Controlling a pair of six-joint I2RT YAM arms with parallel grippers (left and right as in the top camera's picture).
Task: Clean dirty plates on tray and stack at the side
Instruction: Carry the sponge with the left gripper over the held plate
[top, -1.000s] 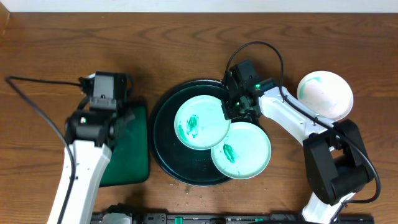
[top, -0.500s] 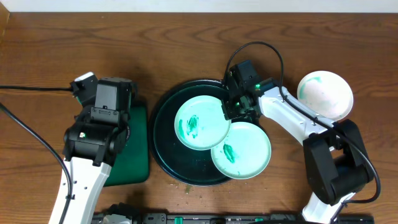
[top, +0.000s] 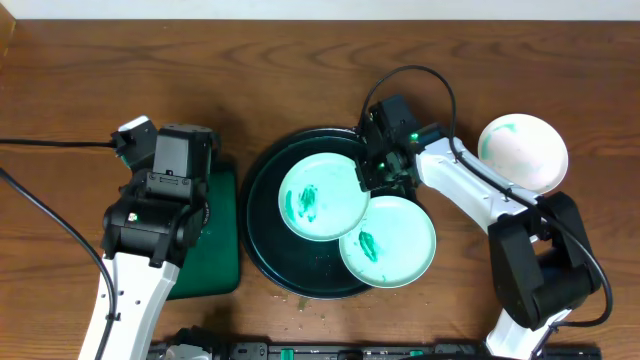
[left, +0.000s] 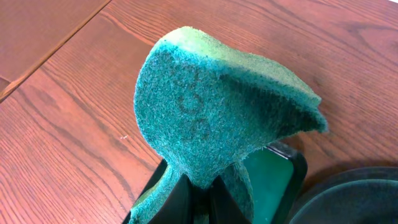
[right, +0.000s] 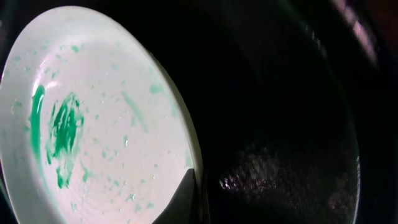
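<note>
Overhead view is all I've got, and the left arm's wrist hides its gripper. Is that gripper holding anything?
Observer: Yes. The left gripper is shut on a teal-green cloth, pinched by one edge, with the rest fanning out beyond the fingers.
Operator: And the other arm?
Observer: The right gripper is shut on the rim of the smeared plate in the tray. One fingertip lies over the plate's edge.

Overhead: bright, even, soft shadows. Left wrist: sharp. Right wrist: dim; tray (right: 292, 87) near-black, glare patch; plate (right: 118, 130) soft-focused.
</note>
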